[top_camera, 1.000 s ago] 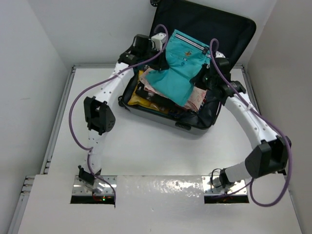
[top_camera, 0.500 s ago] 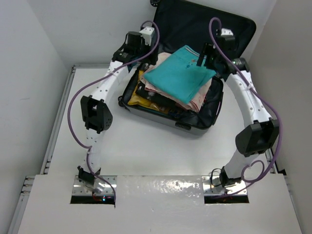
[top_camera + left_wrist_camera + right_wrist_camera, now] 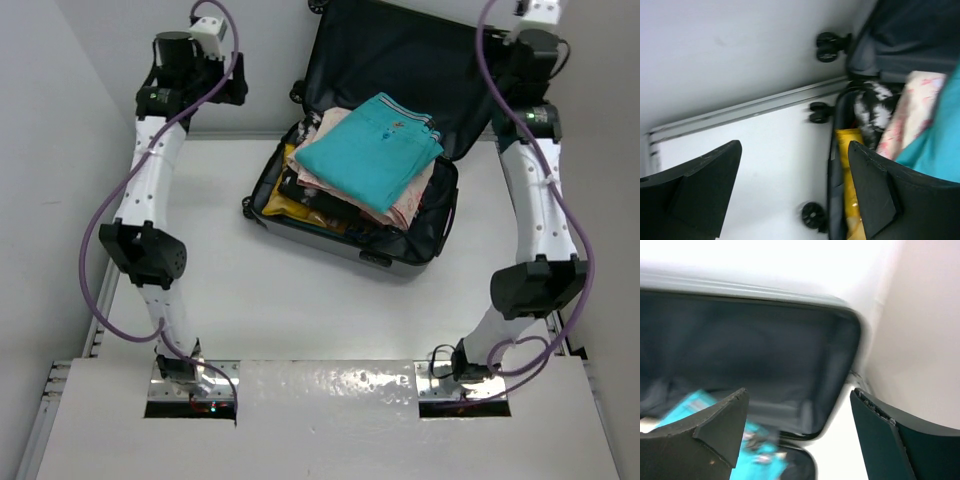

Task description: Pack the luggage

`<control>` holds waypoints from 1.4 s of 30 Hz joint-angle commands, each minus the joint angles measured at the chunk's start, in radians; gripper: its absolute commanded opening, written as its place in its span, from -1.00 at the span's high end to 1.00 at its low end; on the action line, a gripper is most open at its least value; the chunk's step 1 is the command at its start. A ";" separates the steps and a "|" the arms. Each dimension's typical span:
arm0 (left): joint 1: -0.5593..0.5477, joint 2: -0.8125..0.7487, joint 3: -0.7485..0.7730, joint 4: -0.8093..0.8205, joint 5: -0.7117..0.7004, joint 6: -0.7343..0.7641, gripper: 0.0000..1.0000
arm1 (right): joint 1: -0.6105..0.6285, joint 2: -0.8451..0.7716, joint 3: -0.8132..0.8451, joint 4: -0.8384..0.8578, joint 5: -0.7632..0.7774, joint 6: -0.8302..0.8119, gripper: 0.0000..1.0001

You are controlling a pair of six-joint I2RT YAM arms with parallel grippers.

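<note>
Near: bare tabletop [image 3: 300,310]. Mid-to-far, centre: luggage [image 3: 330,234] lies open on the tabletop, base down, lid [image 3: 400,55] up vs back wall [image 3: 270,40]. Base is loaded w/ stacked clothes: teal folded top [image 3: 370,150] uppermost, pink-patterned fabric [image 3: 405,205] under it, yellow item [image 3: 285,205] at near-left side. Pile sits above the rim.

Far left: left pincer [image 3: 794,147] held high, well apart from the case, jaws wide, nothing btwn them. Its cam looks down on the wheels [image 3: 818,112] and the left rim. Far right: right pincer [image 3: 799,392] up by the lid, jaws wide, empty.

Progress, my read: loading looks mostly done. Left to do: flatten the pile if needed, swing the lid down, zip. Lid not yet closed.
</note>
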 commanded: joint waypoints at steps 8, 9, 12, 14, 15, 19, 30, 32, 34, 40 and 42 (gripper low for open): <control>0.016 0.005 -0.006 -0.074 0.074 0.048 -0.68 | -0.238 0.080 -0.201 0.193 -0.051 0.170 -0.88; 0.016 0.011 -0.006 -0.077 0.076 0.060 -0.68 | -0.244 0.095 -0.233 0.248 -0.066 0.178 -0.94; 0.016 0.034 -0.006 -0.100 0.036 0.100 -0.68 | -0.267 0.127 -0.269 0.380 -0.106 0.187 -0.98; 0.016 0.045 -0.006 -0.112 -0.007 0.129 -0.68 | -0.284 0.184 -0.256 0.425 -0.134 0.202 -0.98; 0.016 0.051 -0.007 -0.120 -0.019 0.134 -0.68 | -0.289 0.208 -0.243 0.457 -0.137 0.210 -0.98; 0.016 0.059 -0.055 -0.129 -0.065 0.137 -0.67 | -0.301 0.380 -0.126 0.525 -0.153 0.215 -0.89; 0.016 0.106 -0.104 -0.149 -0.104 0.174 -0.67 | -0.299 0.549 -0.065 0.856 -0.462 0.236 -0.13; 0.016 0.114 -0.101 -0.144 -0.119 0.180 -0.67 | -0.298 0.560 -0.052 0.885 -0.500 0.230 0.20; 0.016 0.120 -0.095 -0.144 -0.146 0.185 -0.67 | -0.292 0.568 -0.054 0.908 -0.525 0.233 0.91; 0.018 0.117 -0.081 -0.141 -0.250 0.206 -0.67 | -0.229 0.349 -0.319 1.089 -0.588 0.088 1.00; 0.023 0.117 -0.069 -0.135 -0.310 0.198 -0.67 | -0.212 0.275 -0.413 1.135 -0.598 0.072 1.00</control>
